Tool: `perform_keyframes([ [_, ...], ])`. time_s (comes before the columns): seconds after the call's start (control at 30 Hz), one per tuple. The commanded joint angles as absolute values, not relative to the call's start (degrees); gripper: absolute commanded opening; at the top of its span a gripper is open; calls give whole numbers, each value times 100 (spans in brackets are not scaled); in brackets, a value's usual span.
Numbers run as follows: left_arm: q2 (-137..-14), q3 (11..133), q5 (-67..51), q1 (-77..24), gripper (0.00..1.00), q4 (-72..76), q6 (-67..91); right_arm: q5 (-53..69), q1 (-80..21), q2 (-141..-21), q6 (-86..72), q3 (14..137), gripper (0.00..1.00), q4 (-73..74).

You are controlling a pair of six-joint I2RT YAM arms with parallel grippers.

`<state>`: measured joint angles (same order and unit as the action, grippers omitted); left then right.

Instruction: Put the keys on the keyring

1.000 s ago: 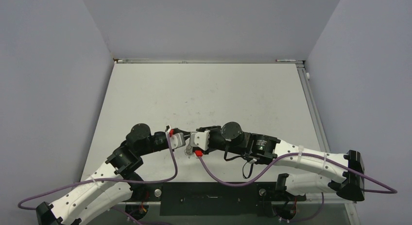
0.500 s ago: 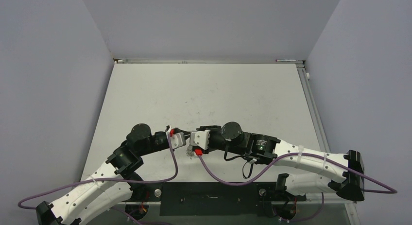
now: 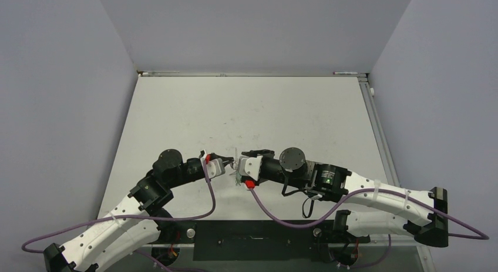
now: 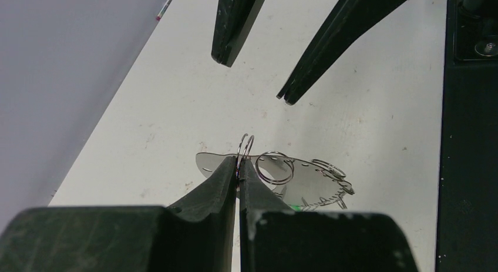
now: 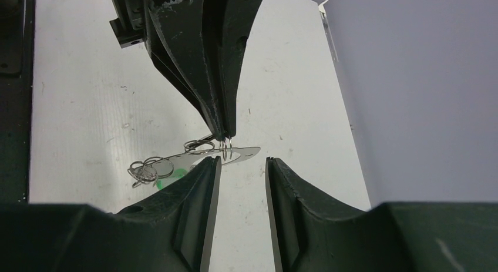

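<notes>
Where the left tool (image 4: 238,166) closes, its fingertips are clamped together on the thin wire at the near end of the keyring (image 4: 276,173). The keyring's long axis runs crosswise to that tool and trails right to small silver loops and a green tag (image 4: 292,208) well above the tabletop (image 4: 176,107). Just beyond, the right tool (image 4: 253,79) faces it with its fingers apart, holding nothing. Separate keys cannot be made out.
</notes>
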<state>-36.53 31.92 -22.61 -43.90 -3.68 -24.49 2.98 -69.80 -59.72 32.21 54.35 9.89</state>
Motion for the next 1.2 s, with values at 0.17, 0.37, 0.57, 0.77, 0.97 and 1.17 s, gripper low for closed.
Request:
perform_keyframes([
  [0.17, -3604, 3481, -2354, -4394, 0, 70, -2443, 320, -7000, -6372, 3143, 5482, 34, 432],
  [0.37, -3593, 3480, -2352, -4389, 0, 79, -2439, 377, -6947, -6561, 3140, 5570, 33, 331],
  [0.57, -3567, 3476, -2363, -4394, 0, 79, -2435, 352, -6904, -6659, 3125, 5581, 32, 277],
  [0.77, -3538, 3472, -2386, -4399, 0, 79, -2435, 246, -6831, -6789, 3148, 5609, 29, 360],
  [0.97, -3509, 3454, -2470, -4397, 0, 104, -2443, 273, -6785, -6843, 3146, 5625, 24, 370],
  [1.17, -3498, 3441, -2492, -4399, 0, 111, -2461, 251, -6745, -6880, 3112, 5660, 18, 474],
])
